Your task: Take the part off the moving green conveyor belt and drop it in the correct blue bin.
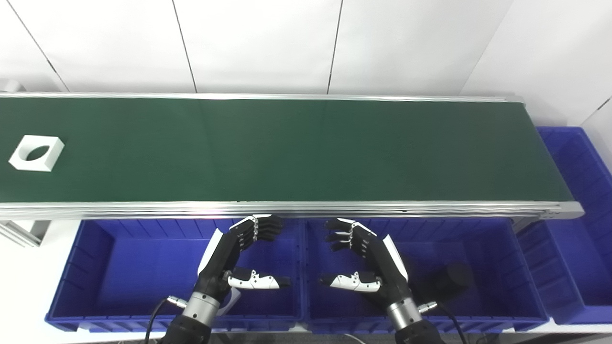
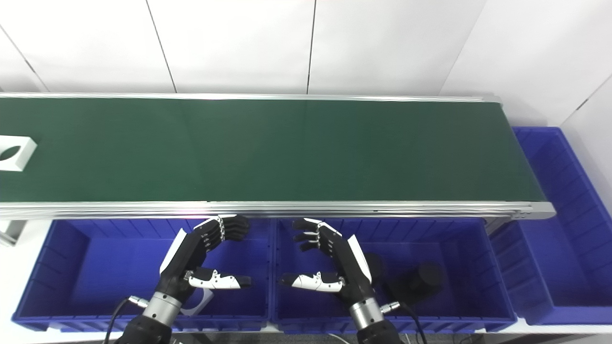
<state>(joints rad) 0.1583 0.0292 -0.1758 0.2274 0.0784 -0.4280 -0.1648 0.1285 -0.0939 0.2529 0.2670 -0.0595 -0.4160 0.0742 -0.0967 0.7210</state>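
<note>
A white square block [image 1: 36, 153] with an oval hole lies at the far left of the smooth green belt [image 1: 306, 148]. Both hands, left [image 1: 239, 258] and right [image 1: 366, 260], hover released and empty over ribbed blue plastic bins [image 1: 95, 267].

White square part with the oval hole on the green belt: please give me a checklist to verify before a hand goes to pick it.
1. White square part with oval hole lies flat on the green conveyor belt, far left: ok.
2. Left hand open, holding nothing: ok.
3. Right hand open: ok.
4. Part within the left hand's reach: not ok, it is far off.
5. Belt speed: cannot tell.
</note>
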